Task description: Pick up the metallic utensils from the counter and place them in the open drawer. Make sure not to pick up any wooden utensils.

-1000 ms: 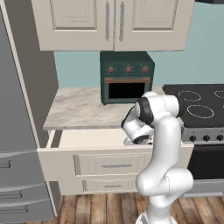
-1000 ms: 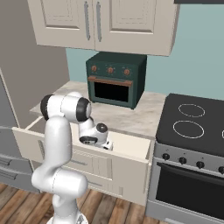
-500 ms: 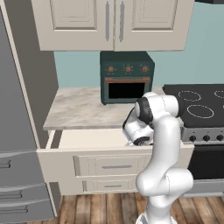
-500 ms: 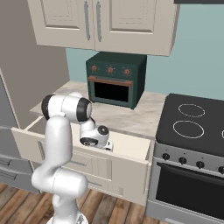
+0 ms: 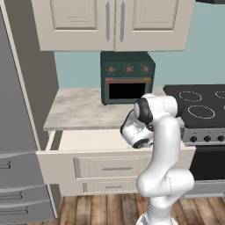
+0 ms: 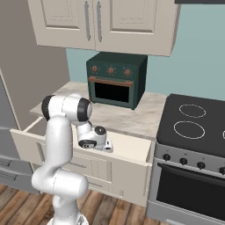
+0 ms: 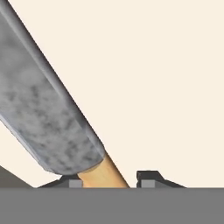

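Note:
In the hand view a small knife, with a mottled grey blade and an orange-tan handle, runs up and to the left from between my fingertips. My gripper is open around the knife's handle, which rests against the left fingertip. Behind it lies the cream floor of the open drawer. From the base views my hand hangs low inside the open drawer, just under the counter edge. The wooden utensils are out of view.
A dark green toaster oven stands at the back of the counter. A black stove adjoins on the right and a grey fridge on the left. Cream cabinets hang overhead. The drawer front juts toward the base.

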